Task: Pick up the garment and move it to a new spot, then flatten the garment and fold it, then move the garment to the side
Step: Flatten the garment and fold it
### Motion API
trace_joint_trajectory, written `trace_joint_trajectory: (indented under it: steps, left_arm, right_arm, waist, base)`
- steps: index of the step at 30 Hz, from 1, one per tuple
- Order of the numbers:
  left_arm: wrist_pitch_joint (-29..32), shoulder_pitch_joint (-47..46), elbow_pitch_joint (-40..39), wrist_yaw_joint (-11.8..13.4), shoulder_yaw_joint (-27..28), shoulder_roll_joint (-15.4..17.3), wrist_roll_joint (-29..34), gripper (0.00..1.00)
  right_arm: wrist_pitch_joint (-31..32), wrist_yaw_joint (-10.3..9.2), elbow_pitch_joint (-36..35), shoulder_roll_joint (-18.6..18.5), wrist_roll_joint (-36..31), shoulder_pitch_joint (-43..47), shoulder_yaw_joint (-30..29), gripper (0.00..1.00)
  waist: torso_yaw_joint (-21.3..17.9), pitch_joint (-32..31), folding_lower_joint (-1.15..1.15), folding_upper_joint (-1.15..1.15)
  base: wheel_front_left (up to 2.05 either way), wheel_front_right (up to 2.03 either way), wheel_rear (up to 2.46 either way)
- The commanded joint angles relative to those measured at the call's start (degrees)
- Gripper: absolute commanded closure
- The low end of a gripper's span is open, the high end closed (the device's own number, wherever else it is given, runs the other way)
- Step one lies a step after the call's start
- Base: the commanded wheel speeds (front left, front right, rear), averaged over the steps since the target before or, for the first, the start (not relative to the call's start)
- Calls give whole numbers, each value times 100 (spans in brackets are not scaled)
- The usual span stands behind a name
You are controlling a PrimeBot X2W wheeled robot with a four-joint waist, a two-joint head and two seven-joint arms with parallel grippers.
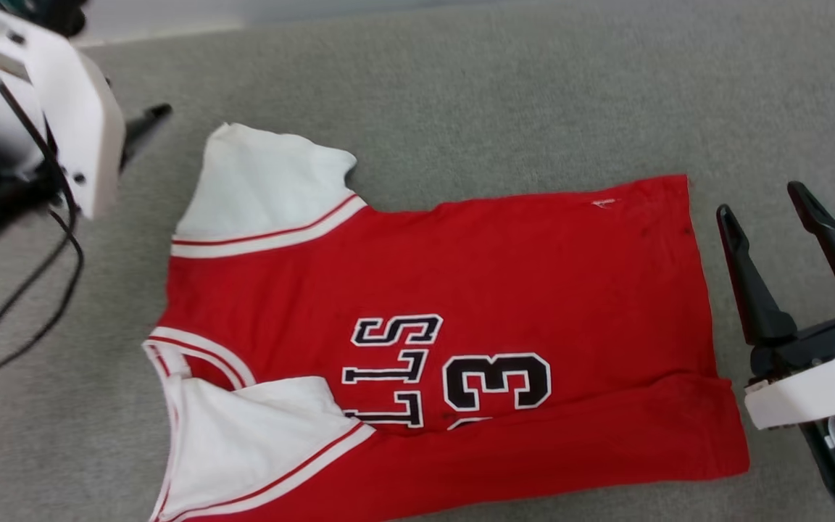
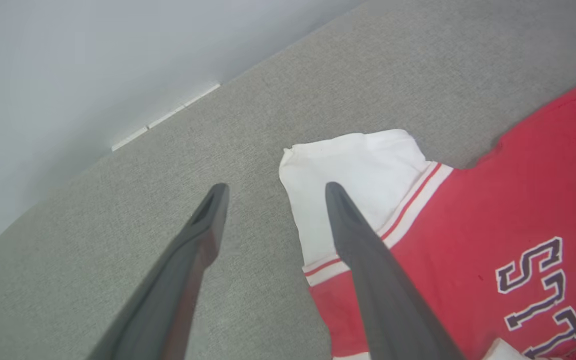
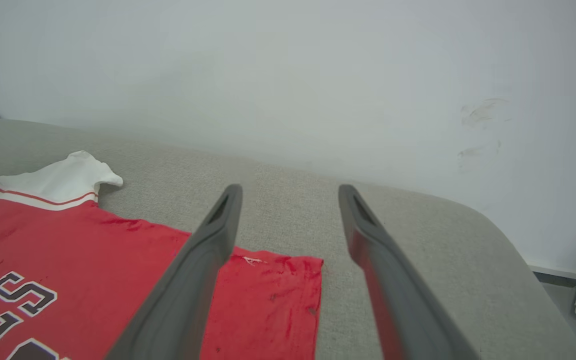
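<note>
The garment lies flat on the grey padded surface, collar toward the robot's left and hem toward its right. Its near long edge appears folded over and covers the lower part of the lettering. The far sleeve lies spread out. The left gripper hovers by that sleeve's outer edge, fingers wide and empty. The right gripper stands just beside the hem, likewise wide with nothing in it. The fold seems half made. For the far side, both should pinch the far edge together, lift low, and carry it across evenly so the edges stay parallel.
</note>
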Motion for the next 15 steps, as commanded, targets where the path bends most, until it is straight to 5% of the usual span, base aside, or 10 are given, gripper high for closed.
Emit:
trace_joint_trajectory:
  steps: [1,8,15]
  left_arm:
    - [272,-250,146,-56,16,-23,-61,0]
    - [1447,-951,757,-95,-43,-95,-318,0]
    - [2005,-1144,1147,-153,-324,-215,-193,0]
  right_arm:
    - [-13,-3,-116,112,-89,55,9,0]
    - [-54,-4,-276,307,-174,-115,91,0]
    - [-115,-4,-128,315,-189,-300,182,0]
  waist:
    - [-349,532,0,0]
    - [-717,1182,0,0]
    - [-848,1555,0,0]
  base:
    - [0,0,0]
    - [0,0,0]
    - [0,0,0]
